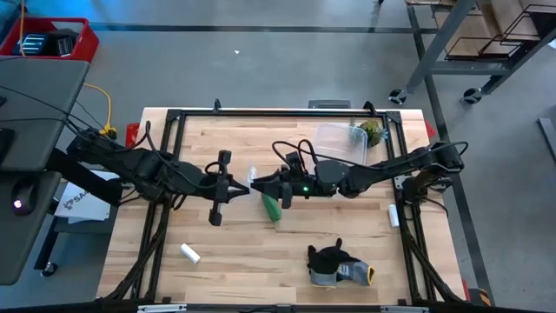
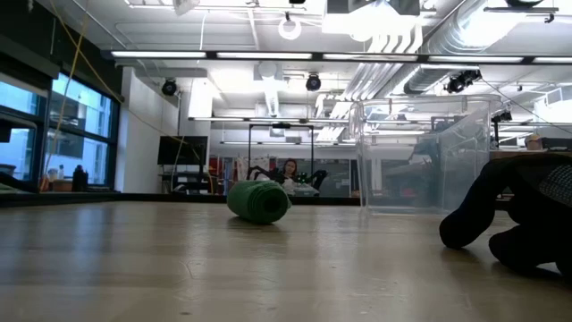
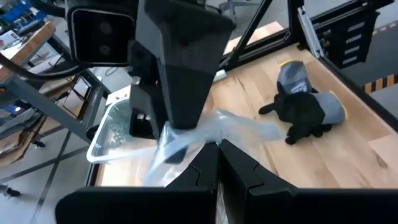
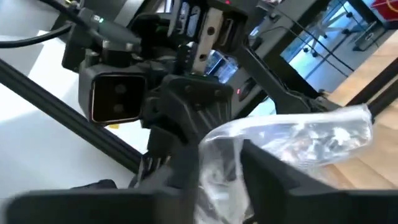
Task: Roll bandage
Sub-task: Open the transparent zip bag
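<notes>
The left gripper (image 1: 248, 185) is pinching its dark fingers shut on a crinkly clear plastic wrapper (image 3: 211, 127) at the table's middle. The right gripper (image 1: 258, 186), facing it, is closing on the same film (image 4: 292, 140) with narrowly parted fingers. One soft green bandage (image 1: 271, 207) roll is lying just below them on the pale wood table (image 1: 261, 248), open boards around it. One white cylinder (image 1: 190, 253) and one pair of black-and-grey gloves are lying nearer the front edge.

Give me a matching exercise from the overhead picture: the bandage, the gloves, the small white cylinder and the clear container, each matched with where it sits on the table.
Things:
1. bandage
2. gloves
3. small white cylinder
4. clear container

Places:
A. near edge, right of centre
B. far side, right of centre
C. middle, between the two grippers
D. near edge, left of centre

Pairs: 1-C, 2-A, 3-D, 4-B
</notes>
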{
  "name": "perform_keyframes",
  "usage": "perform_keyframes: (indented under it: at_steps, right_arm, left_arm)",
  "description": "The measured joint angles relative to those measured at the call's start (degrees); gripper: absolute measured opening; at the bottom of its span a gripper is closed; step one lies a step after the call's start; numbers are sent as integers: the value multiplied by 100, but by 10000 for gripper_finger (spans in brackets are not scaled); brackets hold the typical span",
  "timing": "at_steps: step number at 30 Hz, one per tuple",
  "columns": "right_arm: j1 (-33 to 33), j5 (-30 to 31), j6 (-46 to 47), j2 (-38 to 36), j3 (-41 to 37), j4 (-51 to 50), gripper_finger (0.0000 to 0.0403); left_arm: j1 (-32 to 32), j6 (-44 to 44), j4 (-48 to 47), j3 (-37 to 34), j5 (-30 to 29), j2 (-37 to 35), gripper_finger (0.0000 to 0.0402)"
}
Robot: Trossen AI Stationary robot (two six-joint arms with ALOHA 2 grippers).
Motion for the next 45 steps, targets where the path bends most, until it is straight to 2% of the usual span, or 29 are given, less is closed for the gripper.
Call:
perform_keyframes:
  at_steps: [2,4,9,15,17,20,23,27,29,31,34,36,40,45]
  right_arm:
    - [49,37,-89,0,0,-1,40]
    - [88,138,-220,-4,0,4,14]
    - [115,246,-230,-9,0,-24,2]
    - [130,387,-191,-11,0,-27,0]
    - [133,380,-35,-11,0,-18,0]
    - [135,244,-188,-11,0,-7,2]
    - [146,146,-608,-11,85,20,19]
    - [295,107,-1904,-20,667,-243,76]
    - [407,262,-2838,-17,1138,-801,114]
    - [508,718,-3689,74,1778,-1662,149]
    - [520,1328,-4374,385,2753,-2958,183]
    - [497,1335,-4426,703,3285,-3372,190]
    - [538,1033,-4765,1296,4069,-3497,188]
    - [691,1469,-4993,1578,4597,-3506,168]
  left_arm:
    - [0,20,-77,-2,-125,-40,0]
    - [-11,-62,-262,-8,-280,-163,0]
    - [-26,-621,-598,-9,-431,-594,0]
    - [-86,-849,-833,-9,-432,-859,0]
    - [-101,-1221,-674,-9,-168,-903,0]
    - [-29,-1985,19,-9,968,-992,0]
    - [52,-2435,323,-7,1339,-1198,0]
    - [140,-2864,227,-7,988,-1557,0]
    - [228,-3270,265,-6,890,-1659,0]
    - [345,-3758,406,0,934,-1670,0]
    - [453,-4221,657,0,1171,-1600,0]
    - [472,-4253,920,0,1305,-1528,0]
    - [518,-4144,1780,0,1644,-1381,0]
    - [573,-4119,1908,0,1793,-1442,0]
